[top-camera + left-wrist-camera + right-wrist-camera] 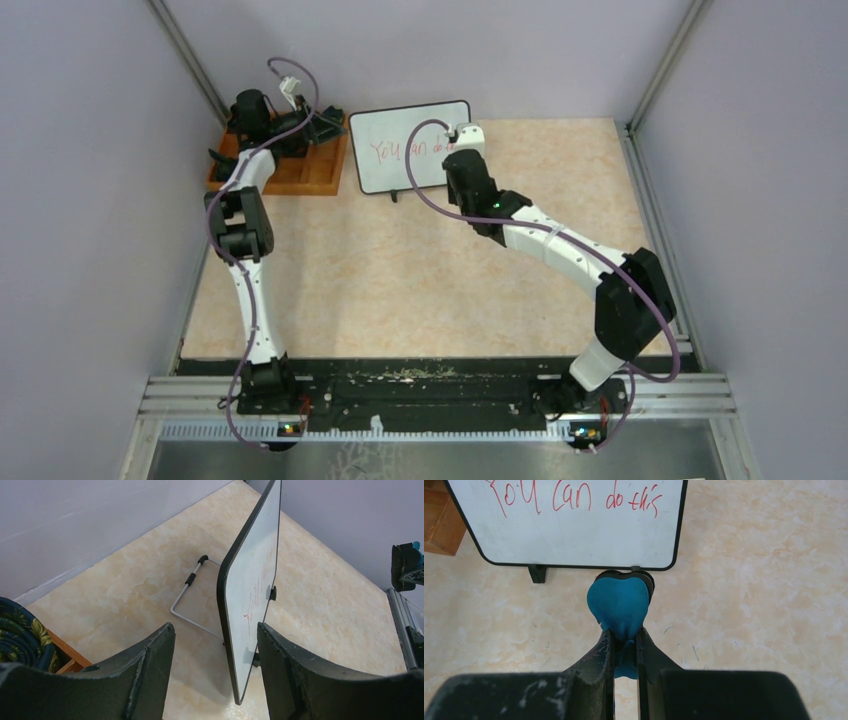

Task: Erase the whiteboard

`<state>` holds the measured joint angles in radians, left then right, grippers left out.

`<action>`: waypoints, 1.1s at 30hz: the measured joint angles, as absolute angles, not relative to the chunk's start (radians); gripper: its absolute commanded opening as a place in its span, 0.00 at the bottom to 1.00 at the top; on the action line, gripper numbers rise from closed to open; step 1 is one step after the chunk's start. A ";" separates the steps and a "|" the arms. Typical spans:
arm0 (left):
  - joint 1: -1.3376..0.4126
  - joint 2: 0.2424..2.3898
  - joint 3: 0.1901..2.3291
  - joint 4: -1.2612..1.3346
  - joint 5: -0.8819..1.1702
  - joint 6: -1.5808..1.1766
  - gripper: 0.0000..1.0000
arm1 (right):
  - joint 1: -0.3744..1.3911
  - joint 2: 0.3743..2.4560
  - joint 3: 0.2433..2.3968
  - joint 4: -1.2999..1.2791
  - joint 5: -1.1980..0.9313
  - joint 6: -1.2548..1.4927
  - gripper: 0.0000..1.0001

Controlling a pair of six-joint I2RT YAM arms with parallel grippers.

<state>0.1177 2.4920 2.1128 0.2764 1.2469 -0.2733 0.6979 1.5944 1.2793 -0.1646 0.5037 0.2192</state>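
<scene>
The whiteboard stands upright at the back of the table, with red handwriting "You can do this" on its face. My right gripper is shut on a blue eraser and holds it just below the board's lower right corner, in front of the board. My left gripper is open at the board's left edge. The board shows edge-on between its fingers. I cannot tell whether they touch it.
An orange compartment tray sits left of the board, under my left arm; a rolled dark patterned cloth lies in it. The board's wire stand reaches out behind it. Grey walls close in the back and sides.
</scene>
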 measured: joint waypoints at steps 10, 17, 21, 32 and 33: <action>0.101 2.554 2.151 0.437 1.273 -0.418 0.65 | 0.698 1.607 1.279 -0.164 0.502 0.218 0.00; 0.066 2.566 2.167 0.464 1.276 -0.448 0.64 | 0.698 1.608 1.279 -0.162 0.503 0.216 0.00; 0.044 2.566 2.174 0.473 1.276 -0.453 0.60 | 0.698 1.608 1.279 -0.160 0.503 0.212 0.00; 0.028 2.570 2.178 0.479 1.276 -0.456 0.42 | 0.698 1.608 1.277 -0.145 0.503 0.207 0.00; 0.028 2.572 2.178 0.479 1.276 -0.456 0.41 | 0.698 1.608 1.277 -0.142 0.503 0.205 0.00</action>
<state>0.0277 2.5717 2.1784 0.4789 1.2762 -0.4561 0.6979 1.6077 1.2766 -0.1425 0.5030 0.2047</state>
